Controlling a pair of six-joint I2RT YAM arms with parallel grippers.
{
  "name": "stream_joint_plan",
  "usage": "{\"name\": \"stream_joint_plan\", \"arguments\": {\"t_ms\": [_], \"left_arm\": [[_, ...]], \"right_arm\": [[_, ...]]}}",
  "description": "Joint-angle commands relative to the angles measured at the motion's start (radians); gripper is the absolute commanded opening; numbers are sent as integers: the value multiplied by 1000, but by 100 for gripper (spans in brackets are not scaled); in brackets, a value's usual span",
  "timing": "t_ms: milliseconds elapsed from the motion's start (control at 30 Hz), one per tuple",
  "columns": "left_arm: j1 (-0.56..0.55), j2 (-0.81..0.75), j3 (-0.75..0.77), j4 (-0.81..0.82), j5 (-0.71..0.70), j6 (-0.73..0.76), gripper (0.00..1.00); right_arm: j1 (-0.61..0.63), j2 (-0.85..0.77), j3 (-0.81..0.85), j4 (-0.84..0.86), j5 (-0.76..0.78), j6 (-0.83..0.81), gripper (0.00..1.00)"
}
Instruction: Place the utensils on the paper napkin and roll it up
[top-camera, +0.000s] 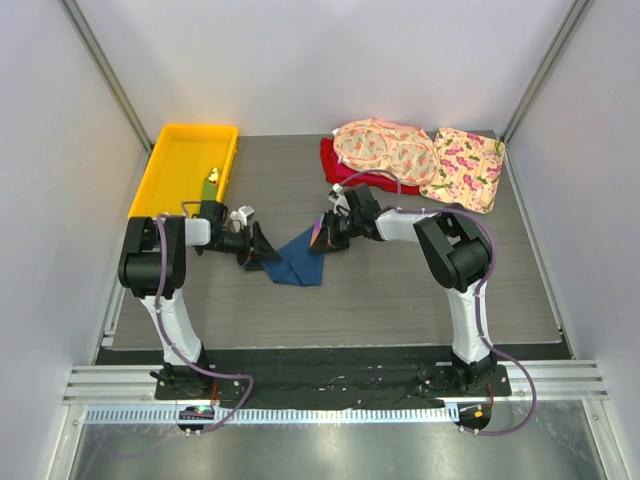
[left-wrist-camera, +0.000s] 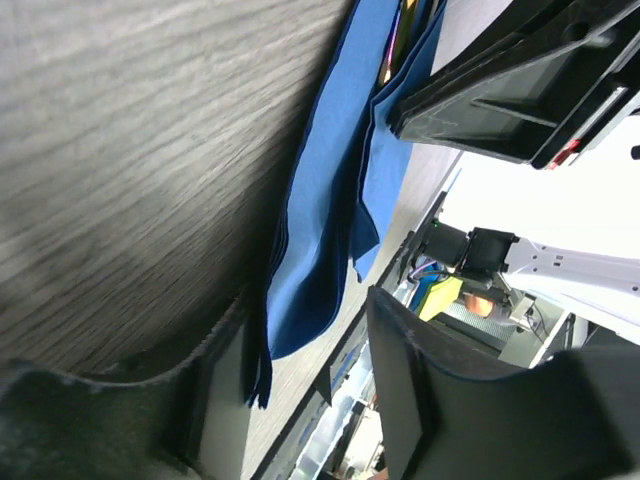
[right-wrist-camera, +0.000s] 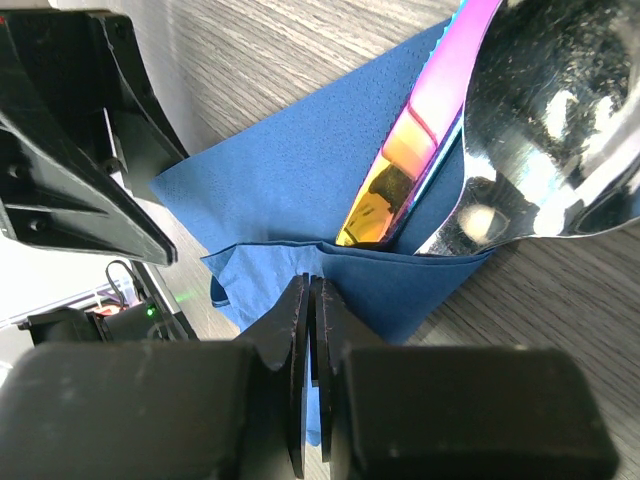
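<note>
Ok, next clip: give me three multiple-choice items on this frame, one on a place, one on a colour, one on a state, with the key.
1. Where does the yellow tray sit on the table?
A. far left corner
B. far right corner
C. near edge, between the arm bases

2. What colour is the paper napkin?
A. red
B. dark blue
C. white

3. How do the right jaws stand?
A. wide open above the tray
B. shut on a fold of the napkin
C. shut on the tray's rim

Key:
1 A, the top view shows it at the far left.
2 B, every view shows dark blue.
3 B, the right wrist view shows them pressed together with blue paper between.
</note>
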Motion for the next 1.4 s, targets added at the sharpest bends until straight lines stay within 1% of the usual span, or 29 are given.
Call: {"name": "stream_joint_plan", "arguments": {"t_ms": [0, 100, 133, 200, 233, 300, 333, 433, 733, 767, 833, 867, 900, 967, 1000, 1033, 1233, 1367], "left_arm": [[4, -30, -41, 28, -59, -26, 49], [3, -49, -53, 48, -67, -51, 41], [3, -53, -56, 54, -68, -57, 36], [4, -72, -59, 72, -68, -68, 31], [3, -83, -59, 83, -65, -83, 24], [1, -101, -64, 118, -56, -105, 19], [0, -119, -64, 126, -50, -120, 15], [-14, -152, -62, 156, -32, -141, 9], [-120, -192, -59, 235, -16, -224, 9], [-129, -190, -61, 259, -19, -232, 9], [-152, -187, -70, 308, -27, -296, 9], [-161, -185, -76, 380, -32, -321, 9], [-172, -178, -84, 412, -38, -374, 9], [-206, -167, -93, 480, -53, -428, 8], [-218, -152, -98, 544, -59, -453, 8], [-241, -146, -101, 570, -65, -500, 8], [-307, -74, -119, 725, -110, -603, 8], [-326, -31, -119, 769, -118, -606, 8]], "right_arm": [[5, 59, -14, -70, 164, -52, 8], [5, 60, -12, -70, 161, -51, 8], [4, 62, -14, -69, 161, -52, 8], [5, 62, -14, -70, 161, -51, 8], [4, 63, -14, -69, 161, -52, 7], [5, 62, -14, -67, 161, -52, 7], [5, 63, -14, -69, 162, -51, 8], [7, 66, -12, -67, 164, -51, 7], [13, 66, -12, -67, 170, -49, 7], [14, 66, -12, -66, 173, -49, 7], [16, 65, -12, -66, 175, -49, 7], [16, 66, -12, -66, 175, -49, 7], [15, 66, -12, -67, 173, -47, 7], [18, 68, -12, -66, 175, -44, 7], [19, 69, -12, -66, 175, -46, 7], [19, 69, -12, -64, 175, -43, 7], [19, 65, -14, -66, 176, -41, 7], [19, 66, -20, -63, 176, -41, 7]]}}
